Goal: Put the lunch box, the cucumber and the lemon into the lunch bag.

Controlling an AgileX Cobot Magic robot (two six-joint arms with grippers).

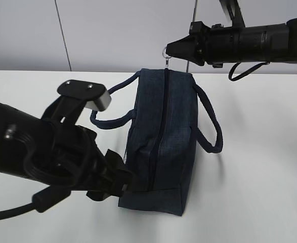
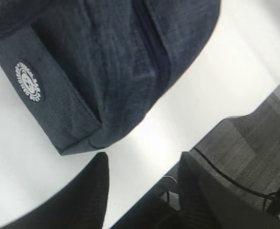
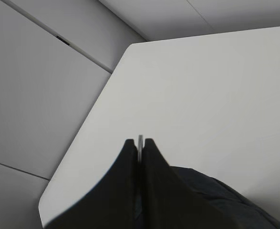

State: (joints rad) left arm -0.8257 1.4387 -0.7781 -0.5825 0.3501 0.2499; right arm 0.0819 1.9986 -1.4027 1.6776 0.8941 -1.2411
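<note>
- Bag (image 1: pixel 161 142): dark navy, held upright by its ring pull, lower end at the white table (image 1: pixel 259 167), zipper line running down its front face and closed along the visible length. One handle (image 1: pixel 209 121) loops out to the right, the other to the left rear.
- Round white logo (image 2: pixel 28 81) shows on the bag's end panel in the left wrist view.
- Right arm: reaches in level from the right edge, above the table. Right gripper (image 1: pixel 169 49) sits at the bag's far end, jaws pressed together on the metal ring pull (image 1: pixel 165 51); the right wrist view shows a thin metal edge (image 3: pixel 140 143) pinched between the fingers.
- Left arm: comes in low from the left foreground, wrist angled down toward the bag's near end.
- Left gripper (image 2: pixel 142 167): jaws apart, nothing between them, tips just short of the bag's near corner, over bare table.
- Box, cucumber, lemon: not visible in any view.
</note>
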